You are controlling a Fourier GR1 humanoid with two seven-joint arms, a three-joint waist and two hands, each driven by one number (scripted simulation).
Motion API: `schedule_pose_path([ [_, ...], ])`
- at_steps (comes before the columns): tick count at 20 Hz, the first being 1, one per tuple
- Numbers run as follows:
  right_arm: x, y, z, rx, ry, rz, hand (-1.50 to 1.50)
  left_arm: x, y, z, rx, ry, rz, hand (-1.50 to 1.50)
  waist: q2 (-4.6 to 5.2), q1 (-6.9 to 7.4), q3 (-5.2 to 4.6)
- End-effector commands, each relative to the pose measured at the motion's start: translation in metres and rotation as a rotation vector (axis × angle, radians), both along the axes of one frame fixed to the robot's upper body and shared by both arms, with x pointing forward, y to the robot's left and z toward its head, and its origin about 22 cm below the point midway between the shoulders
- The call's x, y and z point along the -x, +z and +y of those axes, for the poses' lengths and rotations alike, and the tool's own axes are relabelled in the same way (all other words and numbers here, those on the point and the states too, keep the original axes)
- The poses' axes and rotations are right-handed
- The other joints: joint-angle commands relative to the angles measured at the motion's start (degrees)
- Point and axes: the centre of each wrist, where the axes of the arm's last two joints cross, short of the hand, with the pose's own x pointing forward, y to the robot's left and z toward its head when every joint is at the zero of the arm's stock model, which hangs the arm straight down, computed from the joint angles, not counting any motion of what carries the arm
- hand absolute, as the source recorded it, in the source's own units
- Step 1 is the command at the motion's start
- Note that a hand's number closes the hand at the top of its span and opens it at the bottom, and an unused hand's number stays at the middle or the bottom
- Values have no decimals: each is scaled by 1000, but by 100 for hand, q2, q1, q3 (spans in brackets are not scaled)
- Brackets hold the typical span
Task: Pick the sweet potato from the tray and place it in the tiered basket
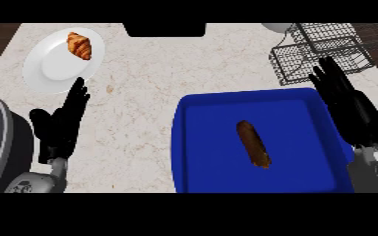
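Brown, long, tapered sweet potato (253, 144) lies loose mid-way in the deep blue plastic tray (207, 130), a bit diagonal. Looks stiff, fairly light, with rough skin, so probably not slippery (I'd wrap it across the thick middle, not the ends). Black right hand (347, 102) hangs over the tray's right rim, fingers straight and holding nothing, near the dark wire tiered basket (325, 50). Black left hand (60, 122) rests open at the left.
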Motion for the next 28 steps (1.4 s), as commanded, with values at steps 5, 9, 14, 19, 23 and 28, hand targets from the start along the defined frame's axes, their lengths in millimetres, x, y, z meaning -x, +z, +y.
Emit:
schedule_pose_path([
  [5, 14, 28, 52, 354, -30, -239, 150, -14, 17, 31, -237, -7, -116, 0, -226, -41, -3],
  [9, 28, 10, -29, 648, -512, -152, -150, -4, 14, 39, -239, 35, -75, 0, -286, -517, -64],
  [14, 79, -3, 24, 711, -619, -258, -150, -4, 14, 47, -268, 0, -78, 0, -277, -346, -21],
  [19, 106, 16, 44, 938, -510, -128, -150, -13, 22, 46, -282, 6, -100, 0, -226, -224, -54],
  [23, 120, 14, 50, 1177, -365, 70, -150, -7, 18, 42, -281, -42, -102, 0, -194, -44, -65],
  [28, 126, 42, 84, 1323, -345, 214, -150, -17, 29, 35, -263, -80, -113, 0, -172, 96, -47],
])
